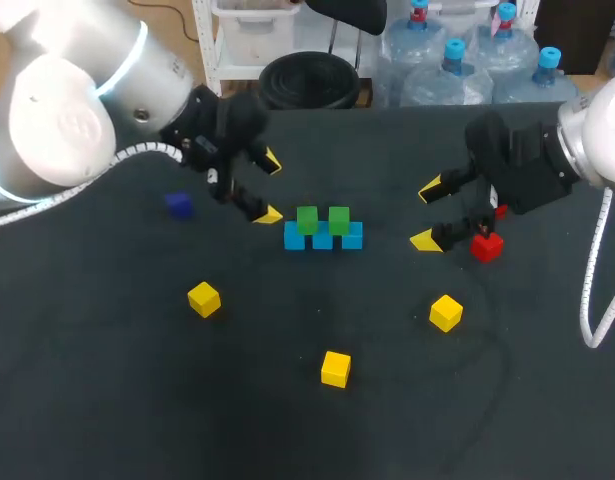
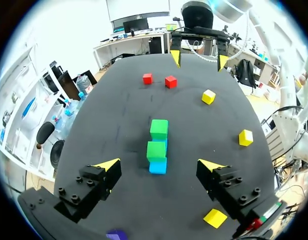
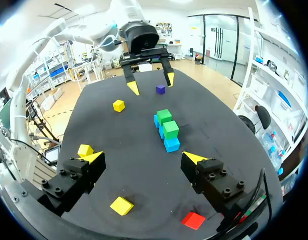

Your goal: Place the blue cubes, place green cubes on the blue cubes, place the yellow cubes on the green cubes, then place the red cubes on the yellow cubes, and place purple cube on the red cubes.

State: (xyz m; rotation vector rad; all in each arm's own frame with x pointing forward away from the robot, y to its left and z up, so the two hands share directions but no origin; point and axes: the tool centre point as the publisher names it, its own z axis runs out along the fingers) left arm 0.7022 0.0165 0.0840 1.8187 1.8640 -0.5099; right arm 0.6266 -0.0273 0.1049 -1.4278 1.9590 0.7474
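Green cubes [image 1: 307, 220] atop the blue cubes [image 1: 351, 238]
Our left pincer [image 1: 271, 188] and right pincer [image 1: 427, 214] hang open, empty, flanking the blue cubes; yellow cubes [image 1: 335, 368] lie in front of them, red cube [image 1: 486, 245] right, purple cube [image 1: 178, 206] left.

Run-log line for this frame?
stage: green cubes on blue cubes | yellow cubes: loose | left gripper: open, empty | right gripper: open, empty, beside red cube

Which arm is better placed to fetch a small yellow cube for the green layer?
Probably right: the open right gripper hangs nearer a small yellow cube than the open left gripper is to any.
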